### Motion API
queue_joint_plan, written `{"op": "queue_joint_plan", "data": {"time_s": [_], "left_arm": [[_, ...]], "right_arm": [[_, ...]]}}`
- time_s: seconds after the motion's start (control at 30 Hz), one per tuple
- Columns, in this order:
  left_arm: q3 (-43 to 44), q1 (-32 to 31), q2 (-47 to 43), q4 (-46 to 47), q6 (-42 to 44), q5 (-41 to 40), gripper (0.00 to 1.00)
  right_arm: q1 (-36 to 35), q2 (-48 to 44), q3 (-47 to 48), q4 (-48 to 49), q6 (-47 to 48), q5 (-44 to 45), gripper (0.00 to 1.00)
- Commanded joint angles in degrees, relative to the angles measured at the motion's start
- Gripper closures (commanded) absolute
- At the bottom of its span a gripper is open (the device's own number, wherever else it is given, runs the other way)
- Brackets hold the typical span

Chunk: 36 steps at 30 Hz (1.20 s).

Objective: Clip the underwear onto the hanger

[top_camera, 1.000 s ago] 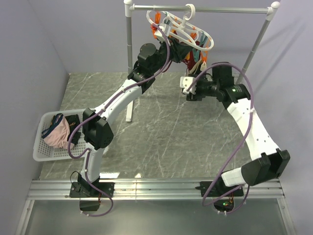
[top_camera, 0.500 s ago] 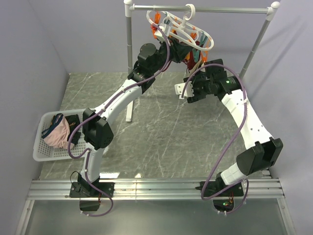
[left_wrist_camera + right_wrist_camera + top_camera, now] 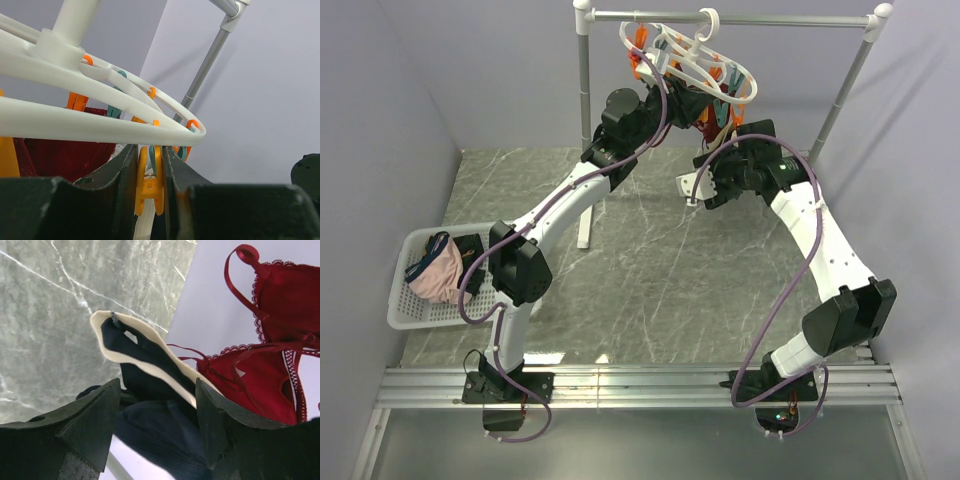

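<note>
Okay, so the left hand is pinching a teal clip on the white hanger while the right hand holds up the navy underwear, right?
Not quite. The left hand is pinching an orange clip, not a teal one; the left wrist view shows it between the fingers. The clip hangs on the white hanger, but the right hand is still open around the navy underwear.
</note>
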<state>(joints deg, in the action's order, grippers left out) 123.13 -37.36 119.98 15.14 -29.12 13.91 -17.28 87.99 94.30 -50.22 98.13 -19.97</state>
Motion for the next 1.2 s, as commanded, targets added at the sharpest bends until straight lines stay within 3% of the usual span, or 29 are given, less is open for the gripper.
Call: {"op": "queue_joint_plan", "data": {"time_s": [0.0,0.47,0.9,1.0,1.1,1.17], "left_arm": [[0.1,-0.3,-0.5,2.1,0.6,1.3,1.00],[-1.4,-0.3,-1.0,2.7,0.6,1.7,1.00],[-1.2,-0.2,-0.9,2.9,0.8,1.7,1.00],[-1.1,-0.2,-0.7,2.9,0.9,1.6,1.00],[-0.7,-0.1,-0.5,2.7,1.0,1.6,1.00],[-0.3,-0.1,-0.2,2.6,0.9,1.6,1.00]], "right_arm": [[-0.4,-0.4,-1.9,4.2,1.1,-1.2,0.32],[-0.4,2.4,-3.3,9.9,6.4,-1.2,0.32],[-0.3,7.6,3.5,2.7,10.5,-1.1,0.37],[-0.4,9.2,6.3,0.9,9.2,0.0,0.49],[-0.4,10.9,9.2,-0.7,7.0,1.2,0.73],[-0.3,11.7,12.1,-2.8,4.7,1.1,0.82]]}}
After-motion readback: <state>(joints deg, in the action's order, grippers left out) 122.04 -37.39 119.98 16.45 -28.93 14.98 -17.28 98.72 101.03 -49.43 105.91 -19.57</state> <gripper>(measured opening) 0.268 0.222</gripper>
